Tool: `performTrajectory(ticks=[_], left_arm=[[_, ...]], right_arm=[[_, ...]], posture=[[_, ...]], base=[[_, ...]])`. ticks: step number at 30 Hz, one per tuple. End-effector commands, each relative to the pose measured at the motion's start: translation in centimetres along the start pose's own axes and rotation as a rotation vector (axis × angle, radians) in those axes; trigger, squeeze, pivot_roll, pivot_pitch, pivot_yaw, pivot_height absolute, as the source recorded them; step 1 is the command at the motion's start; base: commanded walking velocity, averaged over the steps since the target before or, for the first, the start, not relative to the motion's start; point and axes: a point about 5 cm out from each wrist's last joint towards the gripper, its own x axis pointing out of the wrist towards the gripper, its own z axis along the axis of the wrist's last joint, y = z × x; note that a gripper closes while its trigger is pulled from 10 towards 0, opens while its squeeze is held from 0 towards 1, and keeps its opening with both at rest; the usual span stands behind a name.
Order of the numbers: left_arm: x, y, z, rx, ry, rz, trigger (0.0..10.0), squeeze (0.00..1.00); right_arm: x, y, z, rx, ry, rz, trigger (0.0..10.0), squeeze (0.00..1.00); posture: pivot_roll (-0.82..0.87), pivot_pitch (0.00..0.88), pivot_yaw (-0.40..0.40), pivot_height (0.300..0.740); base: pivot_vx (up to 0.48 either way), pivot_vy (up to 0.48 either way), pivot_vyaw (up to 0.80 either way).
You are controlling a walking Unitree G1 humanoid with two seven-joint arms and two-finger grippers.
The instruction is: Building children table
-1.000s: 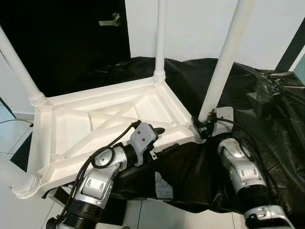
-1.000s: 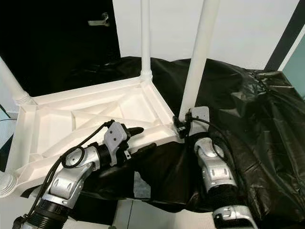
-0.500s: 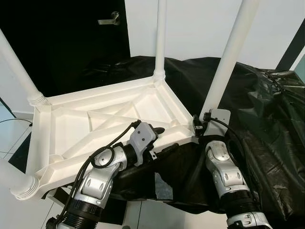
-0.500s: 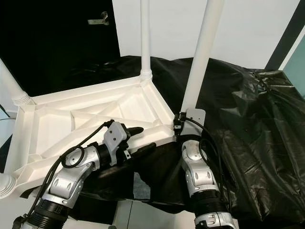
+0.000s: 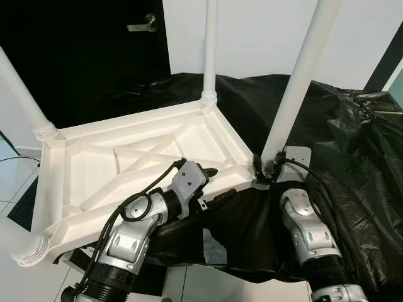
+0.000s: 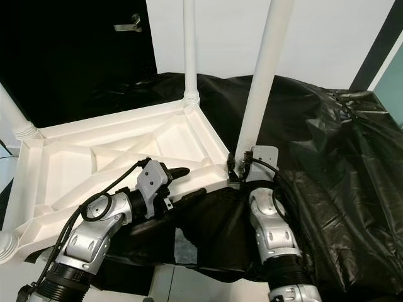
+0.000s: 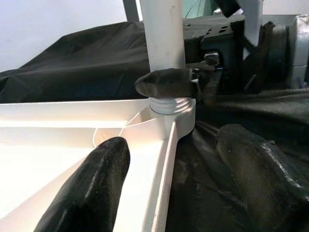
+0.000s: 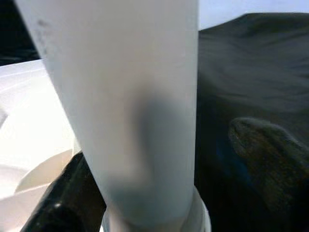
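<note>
A white plastic children's table (image 5: 126, 163) lies upside down on a black sheet, with its legs pointing up. My left gripper (image 5: 220, 182) is open and straddles the table's front rim (image 7: 164, 159), one finger inside the underside and one outside over the sheet. My right gripper (image 5: 264, 167) sits at the base of the near right leg (image 5: 296, 82), where the leg meets its threaded corner socket (image 7: 166, 104). In the right wrist view the leg (image 8: 130, 111) stands between the two fingers (image 8: 263, 154). One finger lies against it, and a gap shows beside the other.
Three more legs stand up: far (image 5: 210, 50), left (image 5: 22, 94) and near left (image 5: 19, 242). The crumpled black sheet (image 5: 352, 145) spreads to the right. A dark door with a handle (image 5: 141, 25) stands behind. Tiled floor (image 5: 189, 283) shows below the table edge.
My right forearm swung left half a second ago and has come back right, staying at the leg's base. The left arm has not moved.
</note>
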Motion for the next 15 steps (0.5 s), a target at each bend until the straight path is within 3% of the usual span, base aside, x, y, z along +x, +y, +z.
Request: performTrajectory(ticks=[1, 2, 3, 8, 15], left_arm=[[-0.1, 0.3, 0.2, 0.006, 0.005, 0.047, 10.0, 0.0], [-0.1, 0.3, 0.2, 0.007, 0.005, 0.045, 10.0, 0.0], [-0.1, 0.3, 0.2, 0.007, 0.005, 0.045, 10.0, 0.0], [-0.1, 0.1, 0.2, 0.003, 0.005, 0.04, 10.0, 0.0], [-0.1, 0.0, 0.1, 0.001, 0.006, 0.038, 10.0, 0.0]], right_arm=[[-0.2, -0.3, 0.3, 0.001, -0.02, 0.057, 10.0, 1.0], [-0.3, -0.4, 0.5, -0.012, -0.033, 0.127, 10.0, 0.0], [-0.3, -0.4, 0.5, -0.012, -0.033, 0.127, 10.0, 0.0], [-0.4, -1.3, 0.8, -0.038, -0.036, 0.38, 10.0, 0.0], [-0.4, -1.4, 0.8, -0.053, -0.022, 0.468, 10.0, 0.0]], posture=[[0.06, 0.0, 0.0, 0.74], [0.06, 0.0, 0.0, 0.74], [0.06, 0.0, 0.0, 0.74], [0.06, 0.0, 0.002, 0.74], [0.06, 0.0, 0.002, 0.74]], base=[[0.0, 0.0, 0.0], [0.0, 0.0, 0.0], [0.0, 0.0, 0.0], [0.0, 0.0, 0.0], [0.0, 0.0, 0.0]])
